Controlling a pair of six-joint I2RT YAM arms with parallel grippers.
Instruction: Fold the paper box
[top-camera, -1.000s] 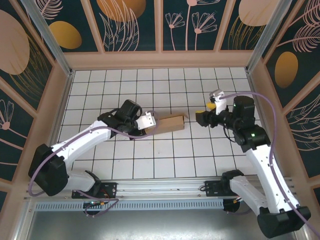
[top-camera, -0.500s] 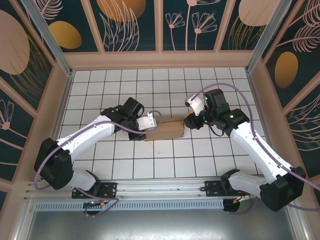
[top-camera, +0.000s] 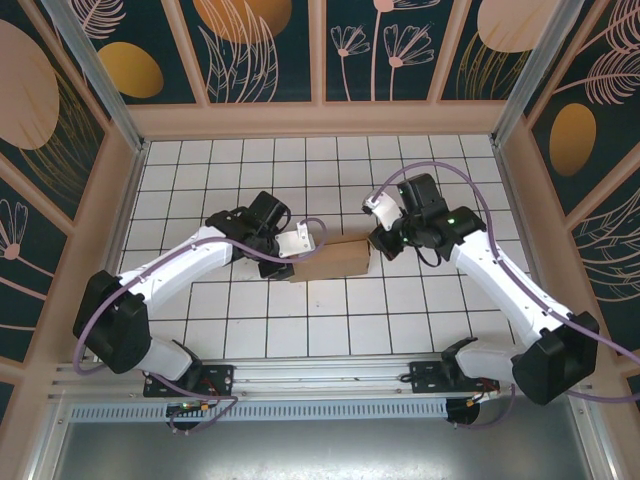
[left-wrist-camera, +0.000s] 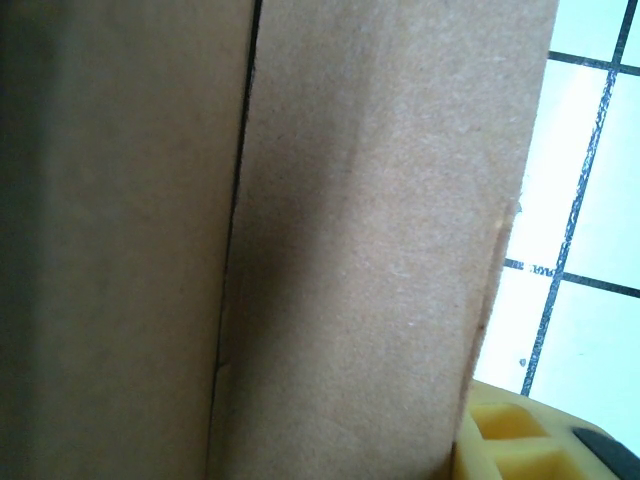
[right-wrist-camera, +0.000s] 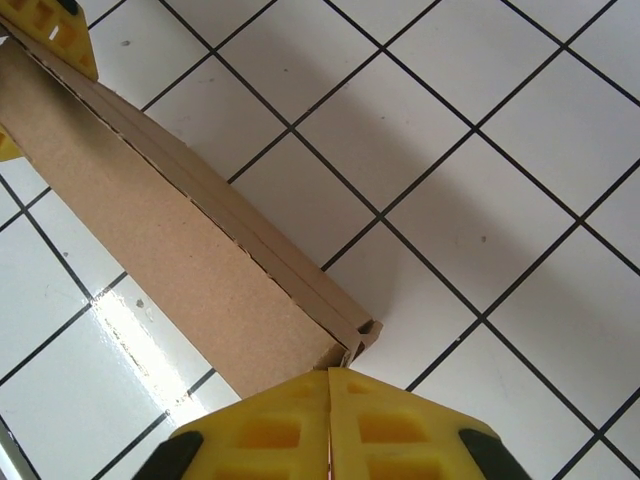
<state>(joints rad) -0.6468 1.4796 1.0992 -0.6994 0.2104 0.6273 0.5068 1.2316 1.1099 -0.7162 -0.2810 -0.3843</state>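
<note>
Bases of both arms sit on a metal rail (top-camera: 320, 385) at the near edge of the white tiled table (top-camera: 330, 330). From there the left arm (top-camera: 180, 275) reaches up and inward. The right arm (top-camera: 500, 285) bends in from the other side, and a purple cable (top-camera: 400, 180) loops over it. They meet near the middle of the table, where the paper box (top-camera: 335, 258) is held up above the tiles. It is folded into a long brown slab and sits a little askew to the grid lines.

The left gripper (top-camera: 290, 266) is at the box's left end. Seen from the right wrist, its yellow fingers (right-wrist-camera: 55, 30) sit on either side of that far end, clamped onto the cardboard. From its own wrist camera the brown face sits very close, with a dark seam running down it. One yellow finger shows at the lower corner, just beside the box's edge.

The right gripper (top-camera: 377, 245) is at the box's right end. Its two yellow pads (right-wrist-camera: 250, 430) are pressed together with nothing between them. Their tips come right up to the box's end corner, where the layered edges of cardboard show. Whether they quite touch it I cannot tell.

Beyond the box, bare tiles run back to a pale wooden ledge (top-camera: 320, 120). Above the ledge stand dark wall panels (top-camera: 350, 50) painted with leaves, flowers and orange discs.
</note>
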